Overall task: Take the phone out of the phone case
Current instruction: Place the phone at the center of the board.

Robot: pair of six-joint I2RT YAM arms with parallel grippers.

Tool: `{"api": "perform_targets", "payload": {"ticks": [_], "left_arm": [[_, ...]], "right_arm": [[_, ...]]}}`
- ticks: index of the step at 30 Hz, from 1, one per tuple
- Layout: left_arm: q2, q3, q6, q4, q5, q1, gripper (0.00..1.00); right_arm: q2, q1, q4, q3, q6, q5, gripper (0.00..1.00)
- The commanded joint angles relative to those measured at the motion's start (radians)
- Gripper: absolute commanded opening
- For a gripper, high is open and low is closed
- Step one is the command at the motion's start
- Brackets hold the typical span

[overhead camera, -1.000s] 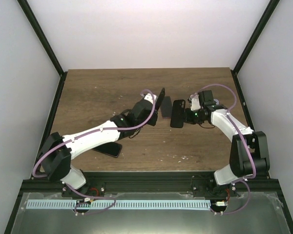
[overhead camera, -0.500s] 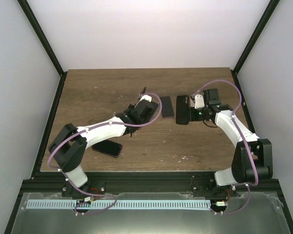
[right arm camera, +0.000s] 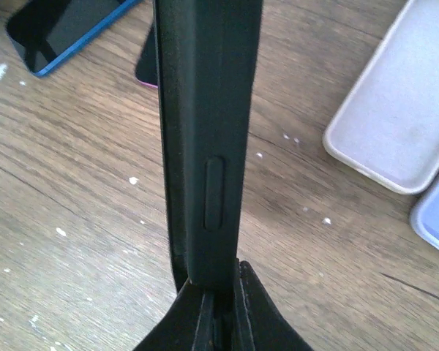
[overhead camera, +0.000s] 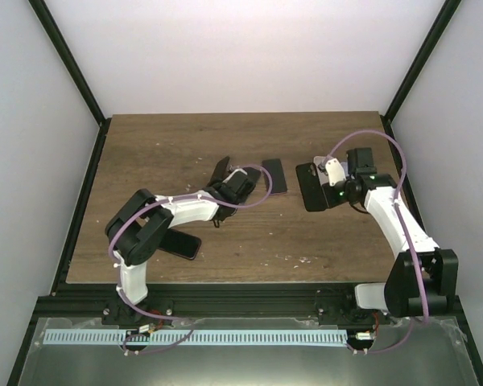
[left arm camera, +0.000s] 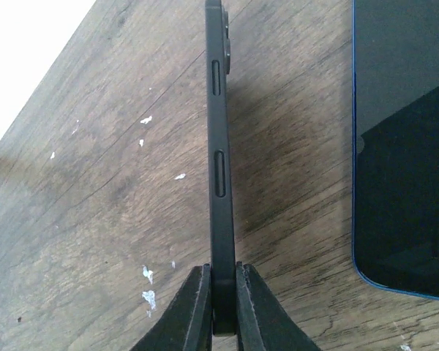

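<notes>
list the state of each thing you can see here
thin black phone: out of its case, pinched on edge by left gripper
black rubbery phone case: clamped on edge in right gripper
blue-edged phone: lying flat, screen dark
white silicone case: lying flat

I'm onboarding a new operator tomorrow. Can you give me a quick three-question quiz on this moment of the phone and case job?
1. True or false: the left hand grips a thin black phone by its end.
2. Which one holds the thicker black case? A: left hand. B: right hand.
3. Fill in: the blue-rimmed phone lies flat on the ___.

Key: 1 true; 2 B; 3 table.
</notes>
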Motion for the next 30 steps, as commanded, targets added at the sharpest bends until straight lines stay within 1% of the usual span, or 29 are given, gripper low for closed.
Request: {"api": "perform_targets", "payload": {"ticks": [1,5,13,15,20,22,26,28,30], "left_arm": [[0.026,0.024,0.002,0.03,-0.01,0.002,0.1],[0.043,0.024,-0.027,0.022,0.017,0.003,0.18],[0.055,0.018,-0.065,0.014,0.048,0.002,0.26],[0.049,0.017,-0.081,0.008,0.068,0.003,0.3],[0.004,0.018,-0.138,-0.024,0.118,0.002,0.35],[-0.033,0.01,-0.166,-0.029,0.143,0.003,0.41],[-0.105,0.022,-0.242,-0.086,0.229,0.003,0.58],[-0.141,0.029,-0.283,-0.108,0.29,0.003,0.64],[-0.173,0.024,-0.321,-0.114,0.35,0.003,0.67]], "right_arm": [[-0.023,-0.059,-0.07,0.001,-0.123,0.047,0.01],[-0.017,-0.104,-0.073,-0.02,-0.149,0.049,0.01],[0.009,-0.14,-0.092,-0.038,-0.183,0.046,0.01],[0.02,-0.151,-0.098,-0.038,-0.198,0.046,0.01],[0.056,-0.195,-0.14,-0.009,-0.231,0.017,0.01],[0.072,-0.217,-0.159,0.005,-0.246,0.003,0.01],[0.11,-0.289,-0.217,0.029,-0.306,-0.055,0.01],[0.133,-0.338,-0.255,0.04,-0.349,-0.08,0.01],[0.158,-0.395,-0.296,0.052,-0.39,-0.1,0.01]]}}
